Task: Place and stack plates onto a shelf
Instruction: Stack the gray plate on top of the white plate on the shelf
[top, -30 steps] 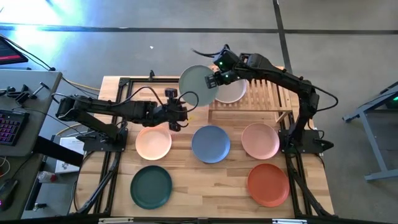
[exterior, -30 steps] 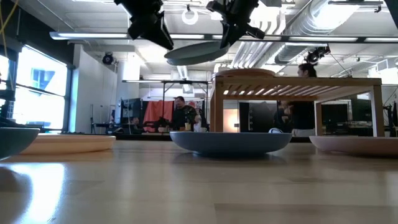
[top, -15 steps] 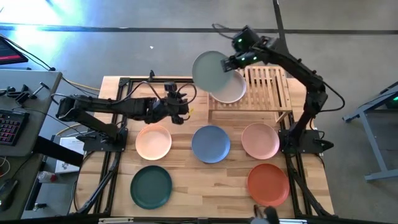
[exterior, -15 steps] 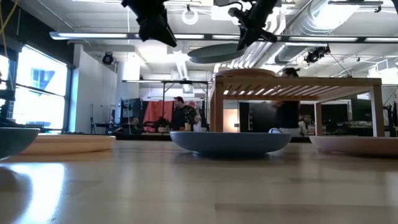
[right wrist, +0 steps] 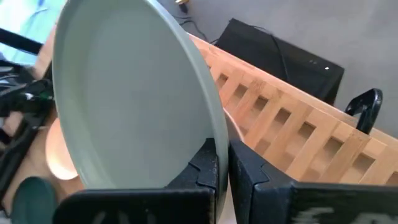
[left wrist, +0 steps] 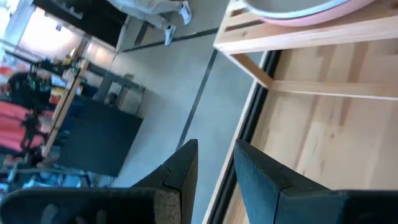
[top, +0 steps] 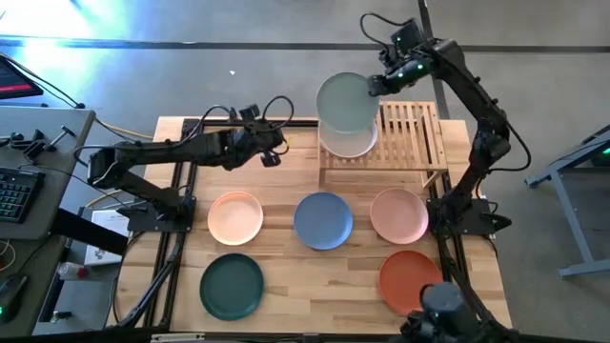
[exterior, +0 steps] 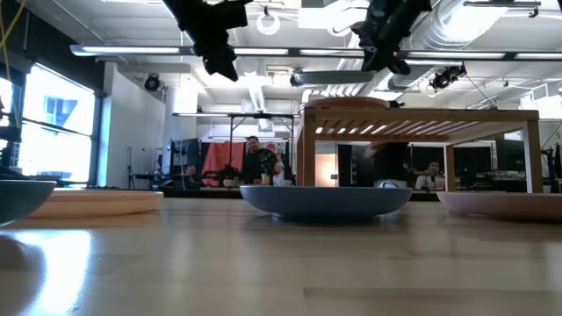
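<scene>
The sage plate (top: 345, 103) is held roughly level, face up, above the pale plate (top: 349, 143) on the shelf (top: 412, 133), at the table's 12 o'clock. Its rim is pinched by the right gripper (top: 379, 84), arm stretched high. The left gripper (top: 274, 152), fingers narrowly parted and empty, is raised at 10 o'clock

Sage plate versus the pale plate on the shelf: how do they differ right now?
The sage plate is grey-green; the pale plate is pinkish white. The sage plate is held above the shelf by its rim in the right gripper; the pale plate rests on the slats. Both are round, low-rimmed and look alike in size.
</scene>
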Available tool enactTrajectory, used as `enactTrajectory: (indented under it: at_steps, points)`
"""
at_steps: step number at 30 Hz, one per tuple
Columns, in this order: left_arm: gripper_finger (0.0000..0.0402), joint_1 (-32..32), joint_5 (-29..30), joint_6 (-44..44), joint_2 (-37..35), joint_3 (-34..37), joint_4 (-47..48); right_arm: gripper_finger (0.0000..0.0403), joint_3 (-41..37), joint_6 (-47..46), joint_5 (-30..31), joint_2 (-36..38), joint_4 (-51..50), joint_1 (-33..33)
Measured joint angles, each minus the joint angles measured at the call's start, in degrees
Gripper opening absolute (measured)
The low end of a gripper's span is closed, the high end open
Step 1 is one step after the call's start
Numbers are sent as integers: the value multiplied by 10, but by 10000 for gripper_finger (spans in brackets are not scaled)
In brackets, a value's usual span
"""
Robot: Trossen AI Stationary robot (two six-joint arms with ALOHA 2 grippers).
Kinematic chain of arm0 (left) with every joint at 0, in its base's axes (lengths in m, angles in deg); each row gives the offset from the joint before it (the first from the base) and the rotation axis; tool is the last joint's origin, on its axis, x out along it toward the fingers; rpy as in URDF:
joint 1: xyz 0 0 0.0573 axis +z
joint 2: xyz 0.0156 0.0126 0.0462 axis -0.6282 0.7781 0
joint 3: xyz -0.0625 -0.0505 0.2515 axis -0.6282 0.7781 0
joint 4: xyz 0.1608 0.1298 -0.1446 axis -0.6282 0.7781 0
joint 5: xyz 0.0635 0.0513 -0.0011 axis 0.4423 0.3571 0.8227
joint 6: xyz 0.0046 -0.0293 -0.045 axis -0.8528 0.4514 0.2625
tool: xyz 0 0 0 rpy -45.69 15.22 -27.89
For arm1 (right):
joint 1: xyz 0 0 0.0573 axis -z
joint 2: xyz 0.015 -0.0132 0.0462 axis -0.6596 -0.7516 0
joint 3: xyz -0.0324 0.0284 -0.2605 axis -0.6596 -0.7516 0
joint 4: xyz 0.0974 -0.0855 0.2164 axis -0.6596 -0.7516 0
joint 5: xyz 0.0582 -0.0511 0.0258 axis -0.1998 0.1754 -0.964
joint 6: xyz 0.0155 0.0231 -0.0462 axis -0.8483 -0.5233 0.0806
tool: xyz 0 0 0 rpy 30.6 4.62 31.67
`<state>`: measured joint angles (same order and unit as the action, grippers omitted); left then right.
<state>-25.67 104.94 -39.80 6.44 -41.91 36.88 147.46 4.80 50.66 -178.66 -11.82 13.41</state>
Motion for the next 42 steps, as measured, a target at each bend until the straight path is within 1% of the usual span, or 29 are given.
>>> enactTrajectory:
  at_steps: [3, 7, 9, 16, 21, 24, 28, 36, 42]
  points:
    - [95, 17, -23, 22, 0, 0, 0, 0, -21, 21, -31, -1, -6, 18]
    - [95, 38, -60, 51, 0, 0, -1, 0, -62, 41, -103, -1, 4, 29]
    - [95, 46, -66, 62, 0, 0, -1, 0, -81, 47, -116, -1, 6, 32]
    - [95, 65, -67, 97, 0, 0, -1, 0, -129, 47, -116, -1, 10, 35]
    - [95, 67, -67, 105, 0, 0, 0, 0, -146, 46, -115, -1, 12, 34]
    - [95, 67, -67, 105, 0, 0, 0, 0, -147, 42, -109, -1, 16, 29]
    - [95, 67, -67, 105, 0, 0, 0, 0, -147, 34, -83, -1, 18, 23]
    - [95, 67, -67, 105, 0, 0, 0, 0, -147, 27, -81, -1, 21, 4]
    - [95, 67, -67, 104, 0, 0, 0, 0, -147, 20, -49, -1, 21, -5]
